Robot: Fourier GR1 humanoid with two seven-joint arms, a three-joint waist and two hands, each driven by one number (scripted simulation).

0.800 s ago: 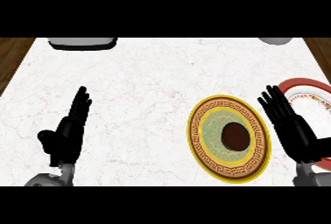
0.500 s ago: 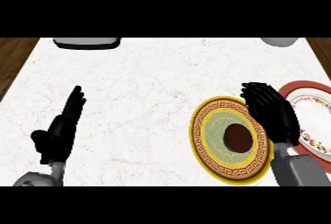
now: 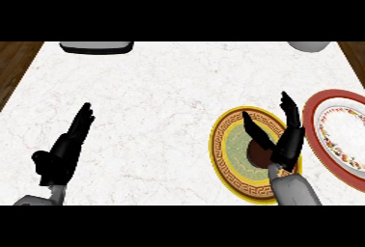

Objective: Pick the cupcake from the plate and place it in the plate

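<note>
Head view, the only one we had. We looked steeply down on a pale marble counter (image 3: 164, 96). Right of centre lay a round plate with a yellow rim (image 3: 222, 159) and a green middle. On that middle sat the cupcake (image 3: 257, 153), a small dark brown round, partly covered by the right hand (image 3: 288, 142). That hand stood edge-on over the plate, released, with its thumb slanting across the cupcake's left side and straight fingers pointing away from us. Whether it touched the cupcake we could not tell. Just beside this plate, at the right edge, lay the red-rimmed plate (image 3: 314, 113), cut off by the frame. The left hand (image 3: 64, 152) rested released at lower left, well apart from both plates.

We judged the step to be the reach before the grasp. The next move called for lowering and curling round the cupcake, then lifting it across to the red-rimmed plate.
</note>
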